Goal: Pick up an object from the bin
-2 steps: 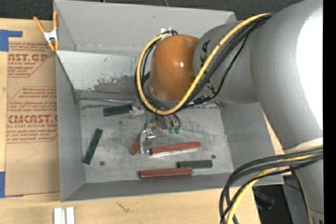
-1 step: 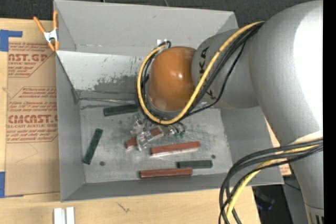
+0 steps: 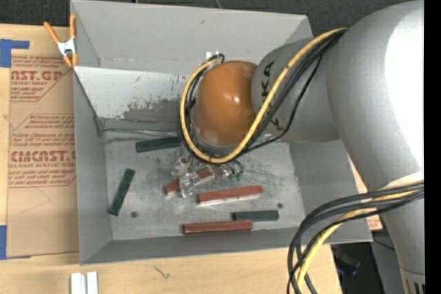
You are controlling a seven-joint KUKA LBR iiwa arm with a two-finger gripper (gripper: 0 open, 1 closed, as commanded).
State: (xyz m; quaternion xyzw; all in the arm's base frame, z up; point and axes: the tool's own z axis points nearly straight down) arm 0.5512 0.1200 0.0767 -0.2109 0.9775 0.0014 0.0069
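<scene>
Nearest thing: a short reddish-brown stub of stick [image 3: 173, 187], lying on the bin floor near its middle, just at 8 o'clock of my jaws.
My jaws: low over the floor, under my rounded orange wrist cover [image 3: 224, 103]. I cannot tell whether they are open or closed, nor whether they touch the stub.
At 4 o'clock of my jaws: a long reddish-brown flat stick [image 3: 229, 195], just beside the stub.
At 5 o'clock, farther out: a short dark green stick [image 3: 255, 215] and a second long reddish-brown stick [image 3: 217, 227].
At 10 o'clock: a dark green stick near the back slope [image 3: 157, 144].
At 9 o'clock, well apart: a tilted dark green stick [image 3: 121, 191].
Around all: the grey metal bin [image 3: 138, 86].
</scene>
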